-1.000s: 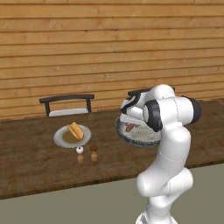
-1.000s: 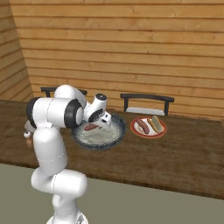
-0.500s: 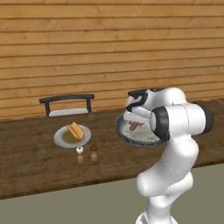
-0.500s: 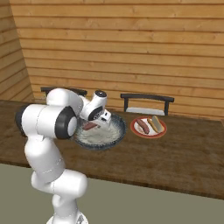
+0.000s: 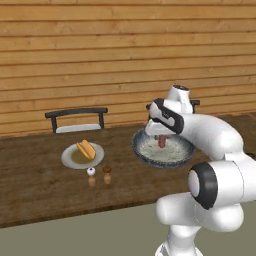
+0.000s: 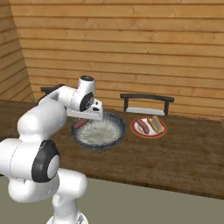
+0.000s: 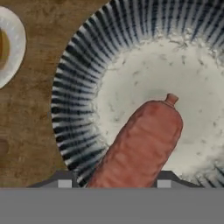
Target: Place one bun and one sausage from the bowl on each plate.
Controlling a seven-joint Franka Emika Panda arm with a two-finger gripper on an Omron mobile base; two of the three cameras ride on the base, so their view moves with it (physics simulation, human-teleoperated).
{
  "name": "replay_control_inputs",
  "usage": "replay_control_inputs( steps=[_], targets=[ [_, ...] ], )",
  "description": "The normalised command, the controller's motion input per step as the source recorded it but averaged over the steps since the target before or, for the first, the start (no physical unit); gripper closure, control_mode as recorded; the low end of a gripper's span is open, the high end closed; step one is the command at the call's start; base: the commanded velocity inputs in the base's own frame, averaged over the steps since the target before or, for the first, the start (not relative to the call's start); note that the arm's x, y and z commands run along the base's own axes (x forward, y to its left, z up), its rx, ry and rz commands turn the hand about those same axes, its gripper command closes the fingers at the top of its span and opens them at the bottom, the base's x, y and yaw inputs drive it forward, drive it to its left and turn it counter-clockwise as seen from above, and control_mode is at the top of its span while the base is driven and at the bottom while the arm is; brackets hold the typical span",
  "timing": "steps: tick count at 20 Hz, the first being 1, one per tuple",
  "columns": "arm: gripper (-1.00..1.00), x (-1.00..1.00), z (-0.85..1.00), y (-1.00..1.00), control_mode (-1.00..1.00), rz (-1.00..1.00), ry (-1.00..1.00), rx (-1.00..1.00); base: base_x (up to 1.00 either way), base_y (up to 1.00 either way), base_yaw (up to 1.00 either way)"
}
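Gripping a sausage (image 7: 142, 142) between my jaws above the bowl (image 5: 145, 152). One plate (image 5: 69, 158) holds a bun (image 5: 86, 149); another plate (image 6: 162, 130) holds bun and sausage.

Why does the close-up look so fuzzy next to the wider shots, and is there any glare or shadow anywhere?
Hand view: the reddish-brown sausage looms large and soft-edged over the dark-rimmed speckled bowl, pixelated from closeness. Left base view: even flat light, no glare; faint shadow under the pale plate. Right base view: slightly soft, with gentle shading on the brown wooden table.
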Motion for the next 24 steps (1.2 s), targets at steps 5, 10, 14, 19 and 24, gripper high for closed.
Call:
replay_control_inputs(
  steps=[5, 10, 14, 19, 24],
  targets=[
    [1.00, -0.53, 0.69, 0.50, -1.00, 0.31, 0.00, -0.06, 0.00, 0.00, 0.00],
    [1.00, -0.18, 0.43, 0.97, -1.00, 0.45, 0.05, -0.10, 0.00, 0.00, 0.00],
    [1.00, -0.17, 0.03, 0.85, -1.00, 0.24, 0.00, -0.08, 0.00, 0.00, 0.00],
    [1.00, -0.02, -0.18, 0.80, -1.00, 0.18, 0.00, -0.01, 0.00, 0.00, 0.00],
    [1.00, 0.40, -0.06, 0.99, -1.00, 0.22, 0.00, 0.00, 0.00, 0.00, 0.00]
  ],
)
